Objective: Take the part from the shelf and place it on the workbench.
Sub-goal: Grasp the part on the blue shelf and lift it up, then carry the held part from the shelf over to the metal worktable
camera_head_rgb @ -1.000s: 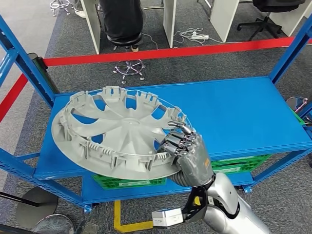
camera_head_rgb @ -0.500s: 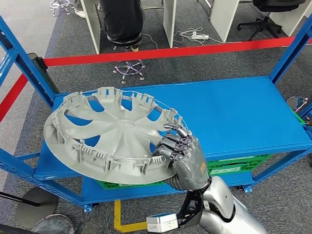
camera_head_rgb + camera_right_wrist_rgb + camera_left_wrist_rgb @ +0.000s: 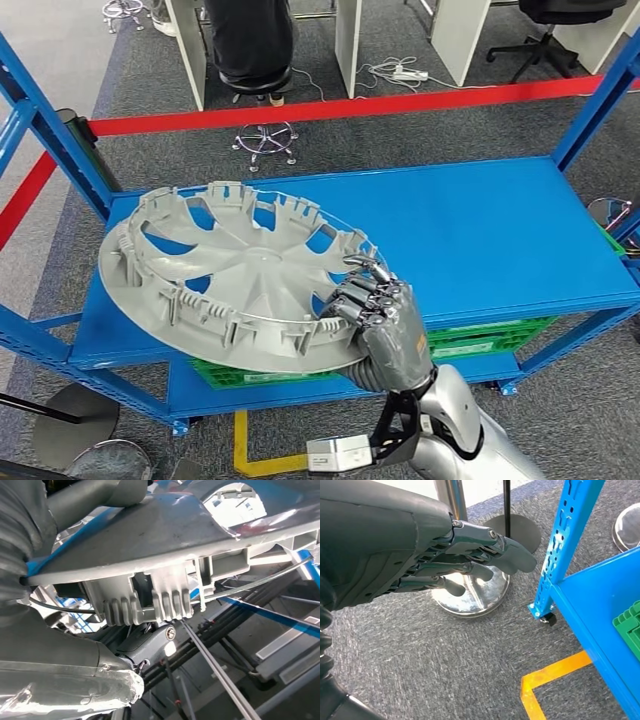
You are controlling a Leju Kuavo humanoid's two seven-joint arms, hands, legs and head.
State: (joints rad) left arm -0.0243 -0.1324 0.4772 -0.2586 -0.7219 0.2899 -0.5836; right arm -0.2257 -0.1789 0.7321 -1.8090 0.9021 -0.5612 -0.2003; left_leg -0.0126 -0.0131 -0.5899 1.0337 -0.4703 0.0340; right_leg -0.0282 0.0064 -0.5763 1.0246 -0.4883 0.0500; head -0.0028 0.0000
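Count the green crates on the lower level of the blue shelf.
2, as far as shown. One green crate sits under the hubcap held by the right hand; the other green crate lies further right. The top deck may hide more.

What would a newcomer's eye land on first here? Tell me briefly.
First, the big grey wheel cover, tilted over the left part of the blue shelf, with the right hand gripping its near rim. Next, the red barrier tape stretched across the carpet behind the shelf, in front of a person seated on a stool. The left hand hangs empty over the grey carpet by the shelf's caster.
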